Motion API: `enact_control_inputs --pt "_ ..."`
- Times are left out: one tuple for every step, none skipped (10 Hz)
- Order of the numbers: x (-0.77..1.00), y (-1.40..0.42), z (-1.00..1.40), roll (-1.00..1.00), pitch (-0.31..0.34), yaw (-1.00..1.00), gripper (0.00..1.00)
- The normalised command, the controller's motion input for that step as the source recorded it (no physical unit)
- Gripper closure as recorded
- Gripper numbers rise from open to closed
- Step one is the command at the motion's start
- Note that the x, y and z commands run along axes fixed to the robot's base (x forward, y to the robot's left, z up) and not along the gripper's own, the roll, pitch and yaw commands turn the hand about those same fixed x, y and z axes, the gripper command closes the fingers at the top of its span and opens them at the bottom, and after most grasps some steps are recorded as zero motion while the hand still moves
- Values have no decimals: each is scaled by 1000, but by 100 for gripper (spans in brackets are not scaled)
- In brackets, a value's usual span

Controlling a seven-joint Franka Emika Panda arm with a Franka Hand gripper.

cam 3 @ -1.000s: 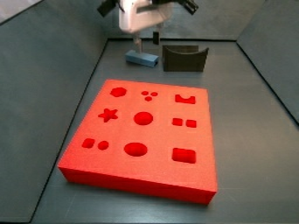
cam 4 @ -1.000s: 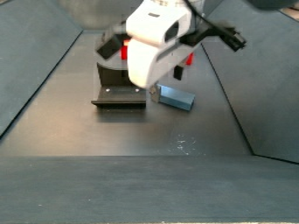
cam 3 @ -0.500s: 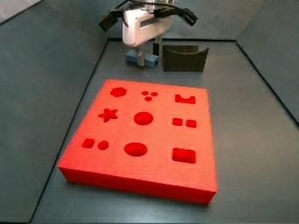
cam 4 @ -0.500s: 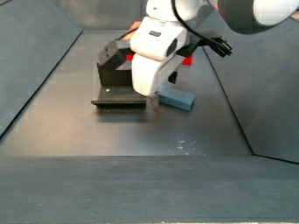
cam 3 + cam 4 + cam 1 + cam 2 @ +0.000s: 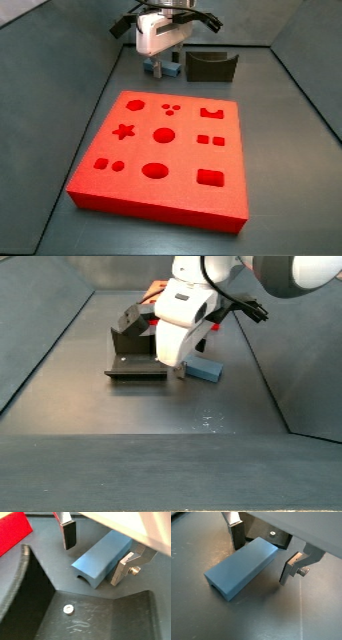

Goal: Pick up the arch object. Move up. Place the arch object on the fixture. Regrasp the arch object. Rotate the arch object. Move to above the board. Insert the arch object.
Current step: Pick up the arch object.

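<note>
In both wrist views I see the pincer (image 5: 93, 549) spread wide, straddling the arch (image 5: 100, 558), a matte pale-blue oblong with a curved notch in its end. Its silver fingers (image 5: 293, 568) have gaps either side. In a side view, the matte red board (image 5: 167, 155) fills the centre, the dark notched fixture (image 5: 210, 66) beside the arch (image 5: 166, 69) at upper centre. In a side view, the arch (image 5: 203, 369) lies on the grey floor (image 5: 147, 446), with open room lower down.

A dark grey floor (image 5: 287, 150) fills the enclosure, matte and bare toward 3 o'clock. Sloping grey walls rise at 9 o'clock (image 5: 54, 90) and 3 o'clock (image 5: 315, 60), and a back wall (image 5: 247, 20) closes 12 o'clock, behind the gripper (image 5: 163, 68) hanging low there. A side view shows small pale scuffs (image 5: 207, 419) on the floor.
</note>
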Motion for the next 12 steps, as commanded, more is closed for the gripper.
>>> enact_control_inputs --pt "20 -40 0 21 20 0 0" --pt "0 0 0 0 0 0 100" --pt "0 -49 0 23 0 9 100" --pt "0 0 0 0 0 0 100" --pt "0 0 0 0 0 0 100" --pt "0 0 0 0 0 0 100" --pt "0 0 0 0 0 0 100" --pt "0 0 0 0 0 0 100" --pt "0 0 0 0 0 0 100" --pt "0 0 0 0 0 0 100" --pt "0 0 0 0 0 0 100" --pt "0 0 0 0 0 0 100"
